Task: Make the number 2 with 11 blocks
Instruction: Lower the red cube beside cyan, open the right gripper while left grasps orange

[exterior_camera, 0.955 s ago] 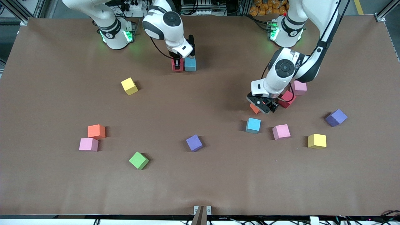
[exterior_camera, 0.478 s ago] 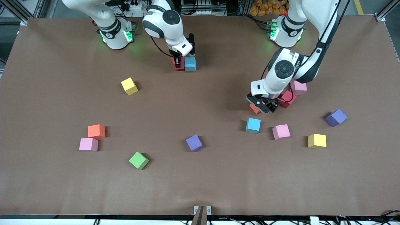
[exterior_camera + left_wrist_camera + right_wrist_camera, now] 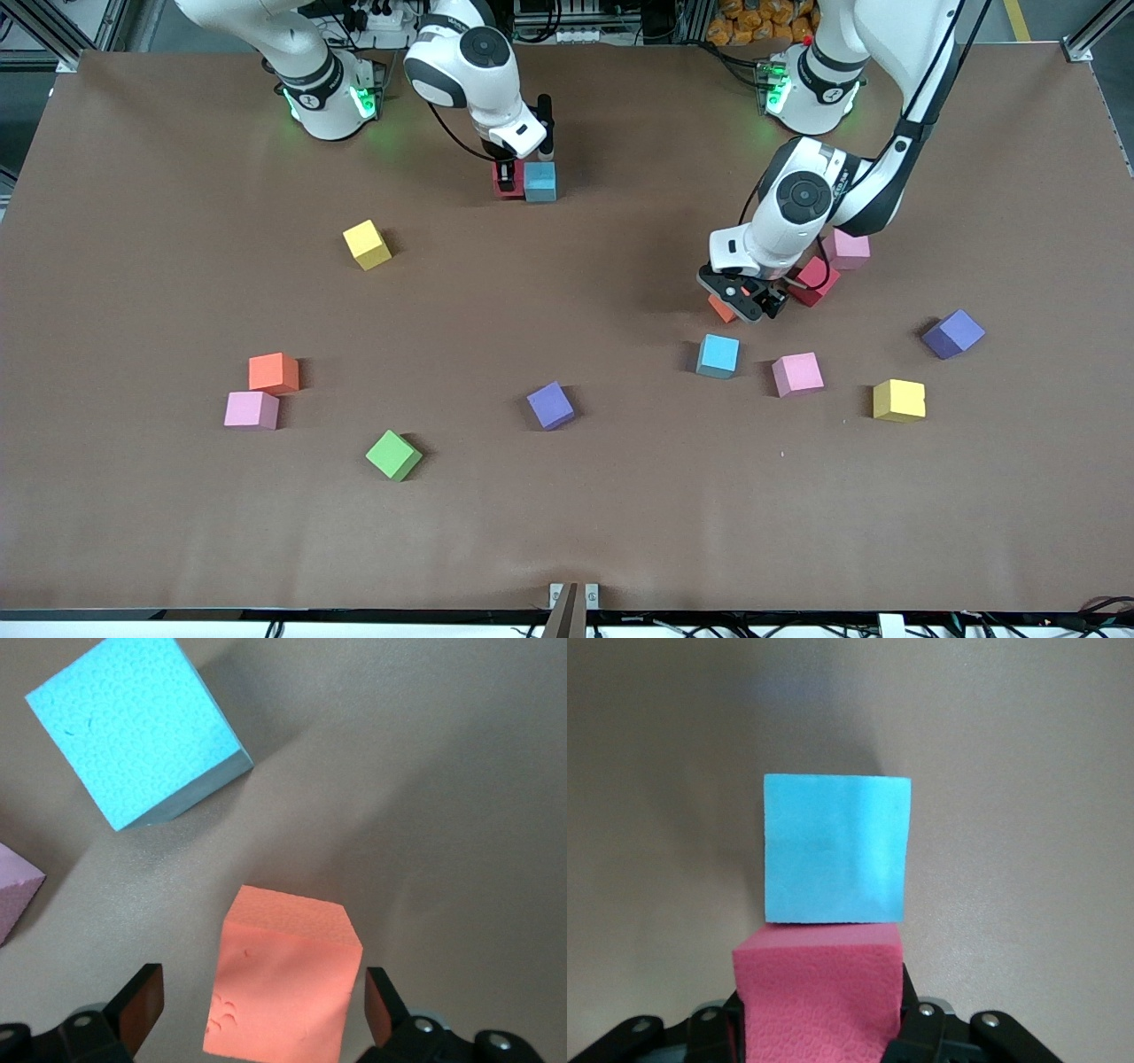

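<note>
Front view: right gripper [image 3: 505,183] clamped on a red block [image 3: 498,181], seating it flush beside the light blue block [image 3: 539,181] on the surface, release next; left gripper [image 3: 742,301] spread around an orange block [image 3: 721,307], should close.

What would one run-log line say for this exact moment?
right gripper: shut on red block, beside light blue block | left gripper: open around orange block

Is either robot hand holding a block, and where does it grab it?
The right gripper pinches a red block by two opposite sides, beside a light blue block. The left gripper is open around an orange block.
</note>
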Tool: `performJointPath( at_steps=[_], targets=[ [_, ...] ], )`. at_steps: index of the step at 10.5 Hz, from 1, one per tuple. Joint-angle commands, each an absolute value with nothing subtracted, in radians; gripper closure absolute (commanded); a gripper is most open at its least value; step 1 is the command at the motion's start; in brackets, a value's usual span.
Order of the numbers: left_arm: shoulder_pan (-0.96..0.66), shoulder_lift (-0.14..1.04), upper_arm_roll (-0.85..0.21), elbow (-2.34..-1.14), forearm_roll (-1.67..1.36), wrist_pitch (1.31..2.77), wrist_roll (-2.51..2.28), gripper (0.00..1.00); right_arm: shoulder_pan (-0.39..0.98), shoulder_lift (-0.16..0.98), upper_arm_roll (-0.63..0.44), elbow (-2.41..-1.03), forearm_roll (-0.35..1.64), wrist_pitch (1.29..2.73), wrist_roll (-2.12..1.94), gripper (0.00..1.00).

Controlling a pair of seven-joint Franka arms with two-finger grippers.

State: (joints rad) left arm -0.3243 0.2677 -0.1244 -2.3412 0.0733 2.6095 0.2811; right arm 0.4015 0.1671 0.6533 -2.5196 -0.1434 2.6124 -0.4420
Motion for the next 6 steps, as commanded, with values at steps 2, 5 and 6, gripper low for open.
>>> performJointPath(
  at_steps=[2,5,6],
  targets=[
    [-0.333,0.278,-0.117,-2.335,0.058,2.625,0.305,0.00,0.428,0.189,0.624,-2.539,-0.156,2.666,-0.419,0.83],
    [-0.333,0.281,-0.117,-2.335,0.058,2.625,0.305,0.00,0.429,0.204,0.624,-2.537,-0.158,2.671,-0.419,0.82],
    [-0.334,0.281,-0.117,-2.335,0.058,2.625,0.305,0.00,0.430,0.207,0.623,-2.536,-0.158,2.671,-0.417,0.81]
  ],
)
